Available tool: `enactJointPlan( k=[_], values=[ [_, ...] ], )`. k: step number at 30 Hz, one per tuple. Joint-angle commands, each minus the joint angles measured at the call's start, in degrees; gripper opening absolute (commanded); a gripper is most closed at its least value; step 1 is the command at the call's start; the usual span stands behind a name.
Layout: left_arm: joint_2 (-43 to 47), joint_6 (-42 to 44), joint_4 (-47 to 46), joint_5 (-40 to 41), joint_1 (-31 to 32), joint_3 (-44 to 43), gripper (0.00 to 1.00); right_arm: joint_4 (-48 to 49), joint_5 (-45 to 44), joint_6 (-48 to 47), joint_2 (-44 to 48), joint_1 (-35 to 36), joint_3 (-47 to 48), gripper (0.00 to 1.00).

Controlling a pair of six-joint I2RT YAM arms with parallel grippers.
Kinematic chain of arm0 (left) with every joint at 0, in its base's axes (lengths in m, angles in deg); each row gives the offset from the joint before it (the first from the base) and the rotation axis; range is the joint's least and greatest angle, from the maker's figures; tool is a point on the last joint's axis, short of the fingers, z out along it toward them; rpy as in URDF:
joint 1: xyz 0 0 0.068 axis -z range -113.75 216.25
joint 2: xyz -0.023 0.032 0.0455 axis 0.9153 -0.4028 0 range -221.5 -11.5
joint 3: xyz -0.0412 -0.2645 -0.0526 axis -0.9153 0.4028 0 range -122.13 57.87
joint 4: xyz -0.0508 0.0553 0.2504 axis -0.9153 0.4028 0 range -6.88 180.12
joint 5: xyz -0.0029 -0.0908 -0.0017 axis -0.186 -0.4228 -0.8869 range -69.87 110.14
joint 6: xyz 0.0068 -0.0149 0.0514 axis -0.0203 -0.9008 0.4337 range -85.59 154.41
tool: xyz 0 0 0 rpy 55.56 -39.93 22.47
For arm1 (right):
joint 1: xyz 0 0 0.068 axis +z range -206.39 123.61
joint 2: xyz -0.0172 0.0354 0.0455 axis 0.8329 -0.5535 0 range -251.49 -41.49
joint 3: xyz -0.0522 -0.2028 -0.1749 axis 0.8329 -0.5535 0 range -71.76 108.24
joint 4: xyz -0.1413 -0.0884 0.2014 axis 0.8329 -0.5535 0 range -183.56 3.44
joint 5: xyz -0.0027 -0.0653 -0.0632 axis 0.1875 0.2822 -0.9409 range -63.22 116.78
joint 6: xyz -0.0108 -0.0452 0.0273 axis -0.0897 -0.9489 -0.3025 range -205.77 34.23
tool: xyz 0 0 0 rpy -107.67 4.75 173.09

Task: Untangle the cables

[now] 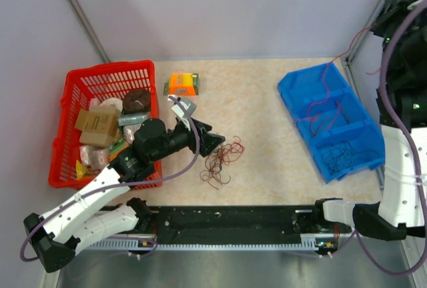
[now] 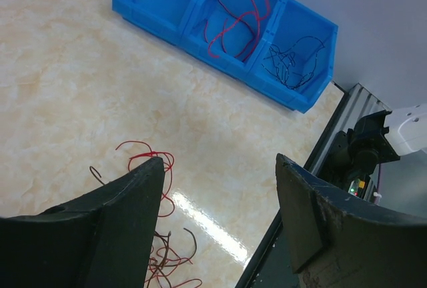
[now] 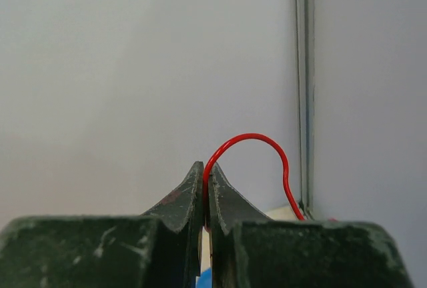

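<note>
The cables (image 1: 221,161) lie as a small wiry bundle of dark red and brown wires on the table's middle. My left gripper (image 1: 215,143) is open just left of the bundle, above the table. In the left wrist view (image 2: 219,160) its jaws stand wide apart and empty, with red and brown strands (image 2: 162,251) beside the left finger (image 2: 127,221). My right gripper (image 1: 385,23) is raised high at the back right. In the right wrist view (image 3: 205,176) it is shut on one red wire (image 3: 253,136). That wire (image 1: 353,45) hangs down toward the blue bin (image 1: 288,93).
The blue three-compartment bin (image 2: 163,31) holds red wires (image 2: 233,25) in its middle part and dark wires (image 2: 287,61) in the near part. A red basket (image 1: 77,88) of packaged items stands at left. An orange box (image 1: 181,83) lies behind the bundle. A black rail (image 1: 227,225) runs along the front edge.
</note>
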Motion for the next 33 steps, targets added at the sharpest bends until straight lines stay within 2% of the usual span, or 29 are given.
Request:
enactJointPlan(
  k=[1,7,19,24,29,33],
  values=[
    [2.2,0.0,-1.0,0.8,0.1,-1.3,0.72,5.2,-1.1,-1.0,-1.1,-1.5,-7.9,0.0],
    [2.7,0.2,0.0,0.9,0.1,-1.2,0.72,5.6,-4.7,-0.9,-0.9,-4.7,-14.1,0.0],
    [1.5,-0.5,-1.7,-0.2,0.1,-1.3,0.73,4.6,-5.2,-4.2,-0.5,-8.0,-13.2,0.0],
    [1.2,-1.1,-2.0,-0.5,0.2,-0.7,0.73,4.3,-2.0,2.6,4.8,-8.0,-24.1,0.0],
    [2.3,-0.6,-1.2,0.2,0.1,0.0,0.73,3.9,-2.6,9.9,12.5,-7.9,-39.5,0.0],
    [3.2,-0.6,-1.1,0.3,0.1,0.9,0.73,3.1,-3.0,14.4,14.4,-8.0,-49.5,0.0]
  ],
)
